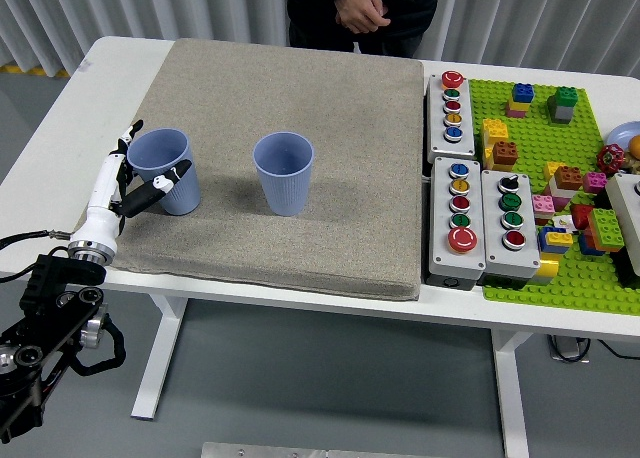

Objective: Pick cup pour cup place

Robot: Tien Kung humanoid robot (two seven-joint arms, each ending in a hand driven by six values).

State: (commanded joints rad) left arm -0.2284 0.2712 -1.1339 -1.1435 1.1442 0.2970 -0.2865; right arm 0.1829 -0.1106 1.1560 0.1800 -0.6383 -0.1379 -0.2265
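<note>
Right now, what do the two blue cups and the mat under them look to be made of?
Both the left cup and the middle cup look like matte plastic: uniform blue, with fine vertical ribs on the walls and no shine. The mat looks like woven fabric or felt: beige-grey, speckled texture, soft thick edge. I can't be certain of either from this view.

Two blue cups [165, 168] [284, 172], three button boxes [452, 104], one mat [280, 158]

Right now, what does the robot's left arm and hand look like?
The left hand is slim and white with black fingertips and joints, on a silver wrist ring. Behind it the left arm is black, open-framed metal with round joints, and a thin black cable loops alongside.
</note>
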